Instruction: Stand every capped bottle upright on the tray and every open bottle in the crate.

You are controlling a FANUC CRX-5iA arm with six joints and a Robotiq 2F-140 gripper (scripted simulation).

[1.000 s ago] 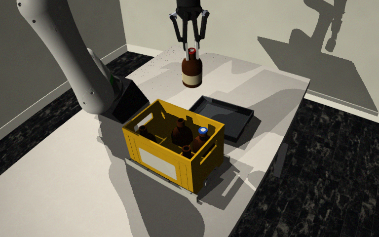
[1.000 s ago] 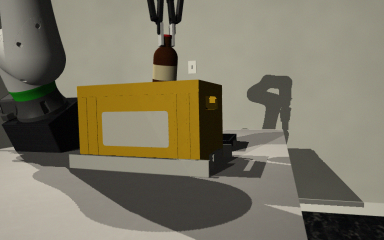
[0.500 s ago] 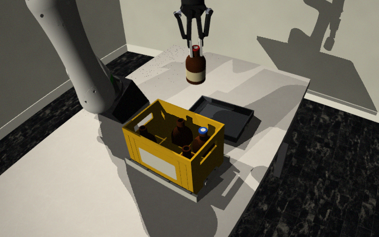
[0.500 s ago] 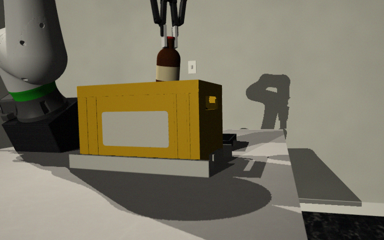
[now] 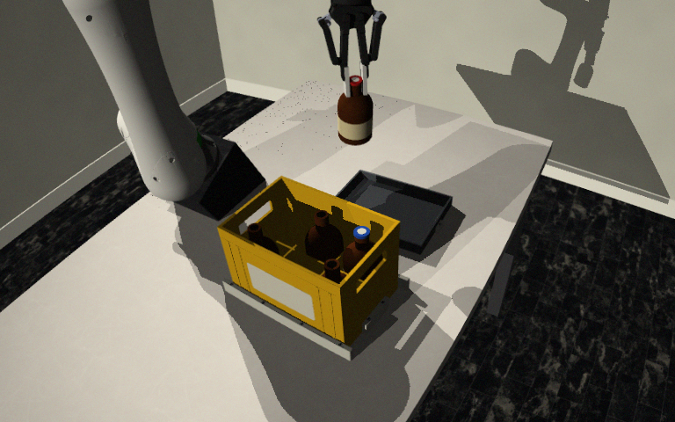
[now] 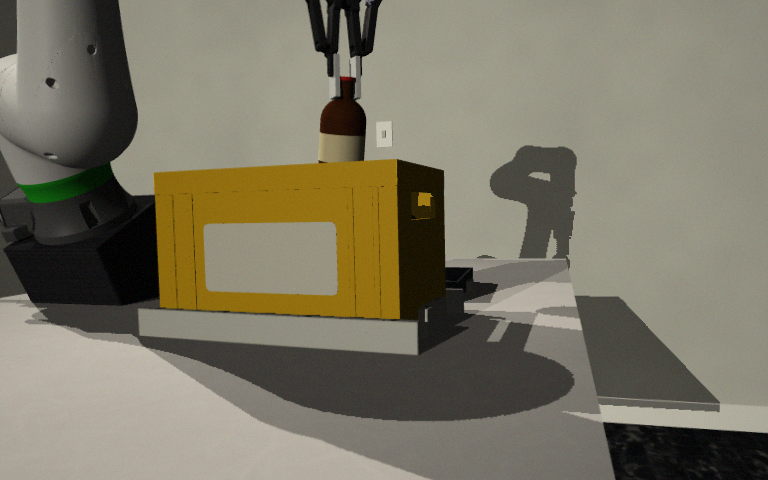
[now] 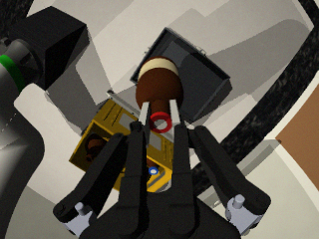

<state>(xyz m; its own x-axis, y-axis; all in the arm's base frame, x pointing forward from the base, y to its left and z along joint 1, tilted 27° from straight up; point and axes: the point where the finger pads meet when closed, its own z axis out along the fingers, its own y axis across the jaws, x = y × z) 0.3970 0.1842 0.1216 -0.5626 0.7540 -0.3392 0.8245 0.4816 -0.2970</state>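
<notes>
High above the counter [image 5: 148, 318] [image 6: 141, 407] [image 7: 135, 22], we see the hand [image 5: 355, 82] [image 6: 345, 84] [image 7: 159, 110] pointing down, its two pale fingertips [image 5: 365, 82] [image 6: 356, 79] closed around the neck of the red-capped bottle [image 5: 354, 112] [image 6: 342, 121] [image 7: 159, 90]. We find one fingertip on each side of the neck, just about level with the cap, and the dark linkages spread outward above them. The bottle hangs close to upright below the hand, its cream label low on the body and its base clear of everything.

To one side, we see the pale arm [image 5: 134, 89] [image 6: 73, 101] [image 7: 20, 144] rise from its black base [image 5: 231, 184] [image 6: 73, 271] [image 7: 55, 42]; the upper part of it runs out of the top of our top view.

In our top view, the yellow crate [image 5: 281, 293] [image 6: 271, 305] [image 7: 82, 151] sits level in front of the tray [image 5: 425, 211] [image 6: 458, 276] [image 7: 199, 75]. Inside the crate we count four bottles: three open ones [image 5: 322, 238] and a blue-capped bottle [image 5: 358, 251], which stands near the end wall with the slot handle. We see the tray lying flat on the counter, just beside the crate, with no bottle standing on it. Both capped bottles are therefore off the tray, one in the hand and one in the crate.
</notes>
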